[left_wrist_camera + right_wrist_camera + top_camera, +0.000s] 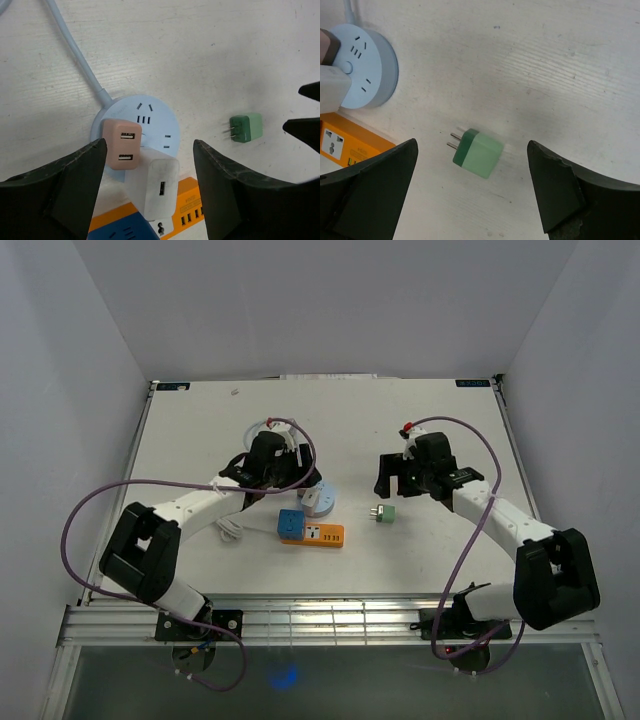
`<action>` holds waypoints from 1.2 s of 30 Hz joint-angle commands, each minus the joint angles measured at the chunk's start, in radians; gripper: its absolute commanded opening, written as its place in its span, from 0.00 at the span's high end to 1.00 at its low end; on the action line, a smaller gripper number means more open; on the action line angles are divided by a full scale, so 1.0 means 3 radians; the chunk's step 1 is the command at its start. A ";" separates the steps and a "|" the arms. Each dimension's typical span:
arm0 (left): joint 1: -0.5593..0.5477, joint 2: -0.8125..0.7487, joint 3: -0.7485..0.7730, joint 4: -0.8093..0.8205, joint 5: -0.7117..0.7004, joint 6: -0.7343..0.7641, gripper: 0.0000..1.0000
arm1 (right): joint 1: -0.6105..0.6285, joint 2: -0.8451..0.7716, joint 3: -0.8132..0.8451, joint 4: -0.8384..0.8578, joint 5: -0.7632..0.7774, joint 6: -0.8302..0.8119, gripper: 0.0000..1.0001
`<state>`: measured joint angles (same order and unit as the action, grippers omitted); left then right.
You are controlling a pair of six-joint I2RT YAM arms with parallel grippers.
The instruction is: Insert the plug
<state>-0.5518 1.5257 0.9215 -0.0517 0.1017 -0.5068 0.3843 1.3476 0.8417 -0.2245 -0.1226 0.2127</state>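
The green plug (477, 153) lies on its side on the white table, prongs pointing left toward the sockets; it also shows as the green plug (381, 513) and the green plug (246, 128). My right gripper (472, 146) hovers over it, open wide, with a finger on either side and touching nothing. My left gripper (149, 150) is open above a round light-blue socket hub (155, 112). A pink USB charger (121, 144) and a white charger (159, 185) stand upright at that hub. The jaws straddle the white charger without touching it.
An orange power strip (322, 536) with a blue cube adapter (290, 524) lies just in front of the hub. The hub's pale cable (75, 50) runs off toward the left. Raised table edges and white walls enclose the area.
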 commanded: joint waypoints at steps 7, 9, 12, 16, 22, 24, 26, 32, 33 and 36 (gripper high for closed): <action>0.0019 -0.0366 0.0375 -0.0804 -0.0231 0.0017 0.16 | -0.0018 -0.0279 -0.0178 -0.0100 0.0005 -0.0315 0.02; 0.0019 -0.0452 0.0410 -0.0926 -0.0252 0.0027 0.16 | -0.0018 -0.0258 -0.0162 -0.0131 -0.0066 -0.0346 0.09; 0.0019 -0.0550 0.0441 -0.1044 -0.0272 0.0027 0.16 | -0.0018 -0.0253 -0.0177 -0.0121 -0.0210 -0.0448 0.11; 0.0019 -0.0647 0.0452 -0.1147 -0.0247 0.0012 0.16 | -0.0008 -0.0009 0.0011 -0.0437 -0.0230 -0.0509 0.11; 0.0019 -0.0739 0.0360 -0.1152 -0.0160 0.0002 0.16 | -0.0008 0.0085 -0.0039 -0.0658 -0.0133 -0.0285 0.12; 0.0019 -0.0760 0.0329 -0.1147 -0.0140 0.0007 0.16 | -0.0008 0.0074 -0.0106 -0.0577 -0.0255 -0.0132 0.11; 0.0019 -0.0770 0.0314 -0.1137 -0.0124 0.0012 0.16 | -0.0008 0.0074 -0.0182 -0.0428 -0.0256 -0.0014 0.12; 0.0019 -0.0755 0.0303 -0.1157 -0.0068 0.0048 0.16 | 0.0074 0.0258 -0.0213 -0.0167 -0.0272 0.0201 0.19; 0.0019 -0.0760 0.0303 -0.1167 -0.0063 0.0053 0.16 | 0.0084 0.0284 -0.0213 -0.0147 -0.0251 0.0221 0.20; 0.0019 -0.0796 0.0293 -0.1172 -0.0068 0.0068 0.16 | 0.0125 0.0376 -0.0188 -0.0085 -0.0139 0.0324 0.20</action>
<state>-0.5510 1.3422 1.0195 -0.3939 0.0689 -0.4995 0.4088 1.4448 0.7841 -0.3050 -0.1852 0.2604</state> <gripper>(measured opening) 0.837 0.804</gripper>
